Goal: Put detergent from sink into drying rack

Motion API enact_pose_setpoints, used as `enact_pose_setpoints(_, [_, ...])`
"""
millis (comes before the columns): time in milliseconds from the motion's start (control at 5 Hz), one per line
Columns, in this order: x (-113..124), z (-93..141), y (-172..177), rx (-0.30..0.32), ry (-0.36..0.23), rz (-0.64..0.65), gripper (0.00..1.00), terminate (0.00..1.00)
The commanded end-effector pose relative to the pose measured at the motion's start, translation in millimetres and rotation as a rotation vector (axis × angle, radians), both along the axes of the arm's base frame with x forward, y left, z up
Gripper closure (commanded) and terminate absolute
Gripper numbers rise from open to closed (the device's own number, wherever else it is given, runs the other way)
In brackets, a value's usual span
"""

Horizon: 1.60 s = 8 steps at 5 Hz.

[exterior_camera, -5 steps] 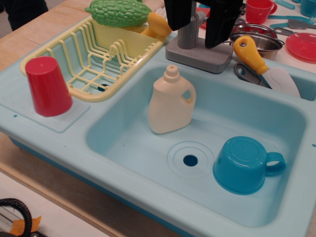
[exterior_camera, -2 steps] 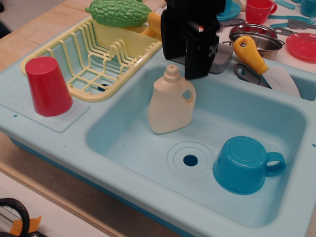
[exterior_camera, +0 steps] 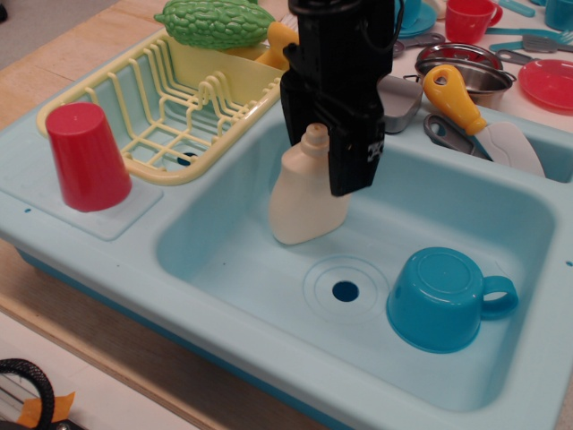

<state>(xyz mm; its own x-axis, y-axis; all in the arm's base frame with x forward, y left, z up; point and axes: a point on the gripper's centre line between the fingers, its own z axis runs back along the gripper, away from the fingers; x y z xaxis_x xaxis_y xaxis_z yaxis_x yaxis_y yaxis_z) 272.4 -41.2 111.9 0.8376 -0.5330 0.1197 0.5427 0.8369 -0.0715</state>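
Setting is a mock kitchen laid out on a wooden tabletop, not a working one. Evidence: a light-blue plastic toy sink with drain hole, a pale yellow drying rack, a red cup, a blue cup (upturned), a green plastic vegetable and assorted toy dishes at the rear.

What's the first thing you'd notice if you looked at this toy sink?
The big black gripper jumps out first: it hangs over the sink with its fingers on either side of the cream detergent bottle. Next come the bright colours: a blue cup upside down by the drain hole, and a red cup upside down at the left, just in front of the yellow drying rack.
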Motion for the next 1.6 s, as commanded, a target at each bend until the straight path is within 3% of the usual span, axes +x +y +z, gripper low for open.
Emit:
enact_pose_setpoints(0, [-2.2,-2.1,9.0,0.010,-0.086,0.023,1.00,0.00])
enact_pose_setpoints(200, [-2.8,-5.6,10.0,0.018,-0.099,0.036,1.00,0.00])
enact_pose_setpoints(400, [0.6,14.6,7.5,0.049,-0.067,0.051,1.00,0.00])
enact_pose_setpoints(600, [5.6,60.6,9.9,0.143,-0.038,0.022,1.00,0.00])
enact_pose_setpoints(800, [13.4,94.2,19.2,0.183,0.019,0.000,1.00,0.00])
enact_pose_setpoints(1000, [11.0,111.5,36.0,0.218,0.041,-0.012,1.00,0.00])
enact_pose_setpoints(1400, [-13.2,110.6,68.3,0.223,0.012,0.012,1.00,0.00])
